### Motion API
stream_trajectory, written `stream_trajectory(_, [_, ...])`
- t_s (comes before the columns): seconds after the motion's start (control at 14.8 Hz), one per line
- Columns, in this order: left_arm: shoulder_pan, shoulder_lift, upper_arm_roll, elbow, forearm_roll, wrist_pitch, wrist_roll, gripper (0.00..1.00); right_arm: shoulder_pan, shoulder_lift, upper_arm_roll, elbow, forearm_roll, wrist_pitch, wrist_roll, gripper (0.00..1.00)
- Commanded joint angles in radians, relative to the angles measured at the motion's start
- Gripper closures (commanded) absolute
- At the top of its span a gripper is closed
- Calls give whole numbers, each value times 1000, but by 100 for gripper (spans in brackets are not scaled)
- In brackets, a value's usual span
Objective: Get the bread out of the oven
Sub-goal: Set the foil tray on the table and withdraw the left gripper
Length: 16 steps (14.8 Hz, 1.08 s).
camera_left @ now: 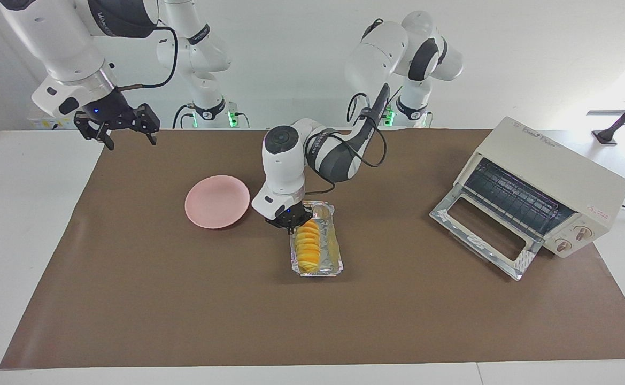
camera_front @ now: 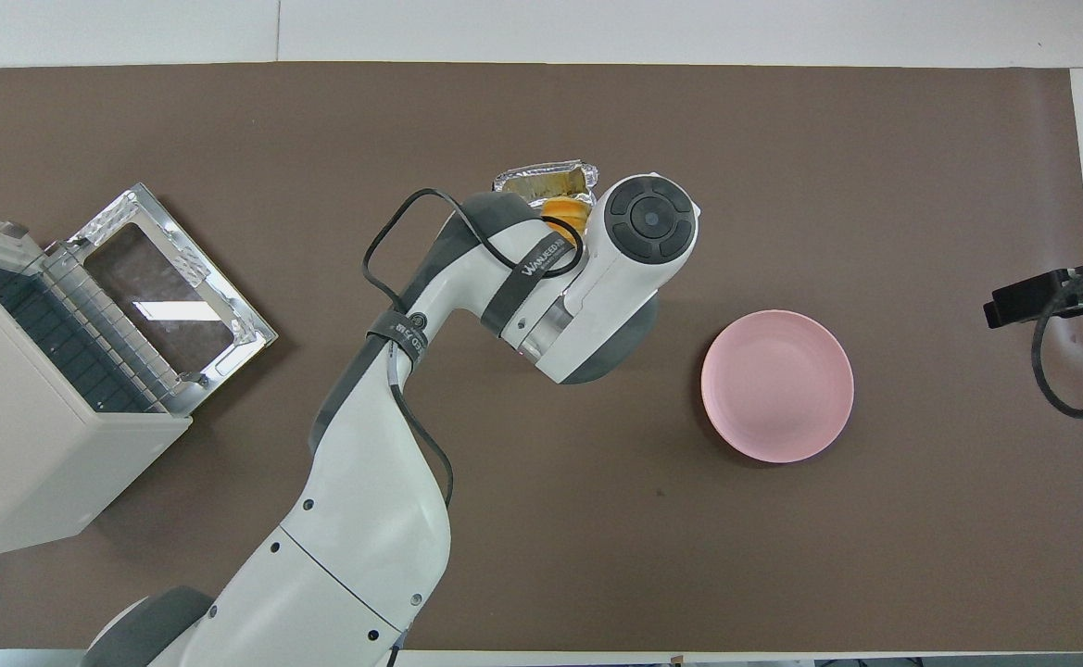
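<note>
Just 1 bread [camera_left: 309, 245], 1 oven [camera_left: 537, 195].

Light: bright, even, diffuse.
Source: strong daylight from the left arm's end of the table.
Glare: white streak on the oven [camera_front: 50, 371] door glass.
Shadows: soft, short, under the pink plate [camera_left: 217, 201].
Focus: sharp throughout.

The left arm [camera_front: 541, 278] hides most of the bread [camera_front: 567, 213] and foil tray [camera_front: 541, 178] overhead.
</note>
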Motion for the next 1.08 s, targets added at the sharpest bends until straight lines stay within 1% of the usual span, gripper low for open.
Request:
stream_trajectory(0.0, [-7, 27, 12, 4, -16, 36, -9, 100, -7, -8, 4, -5, -6, -8, 3, 0])
stream_trajectory(0.2, [-8, 30, 12, -36, -14, 68, -11, 100, -7, -8, 4, -5, -6, -8, 3, 0])
stream_trajectory(0.27, [-8, 30, 12, -45, -14, 79, -12, 92, -7, -8, 4, -5, -6, -8, 3, 0])
stream_trajectory(0.34, [-7, 30, 12, -47, -19, 80, -17, 61, -7, -8, 4, -5, -6, -6, 3, 0])
stream_trajectory(0.41, [-4, 30, 12, -43, -24, 74, -21, 14, -7, -8, 4, -5, -6, -6, 3, 0])
stream_trajectory(0.47, [-4, 24, 12, -38, -24, 68, -24, 0, -7, -8, 4, -5, -7, -6, 3, 0])
stream_trajectory(0.61, [5, -6, 16, -33, -33, 29, -26, 0, -7, -8, 4, -5, -6, -6, 3, 0])
stream_trajectory(0.81, [33, -95, 18, -33, -73, -36, -24, 0, -5, -8, 4, -5, -6, -2, 6, 0])
stream_trajectory(1.01, [73, -180, 18, -38, -76, -97, -17, 0, 9, -6, 4, -5, -7, 11, 14, 0])
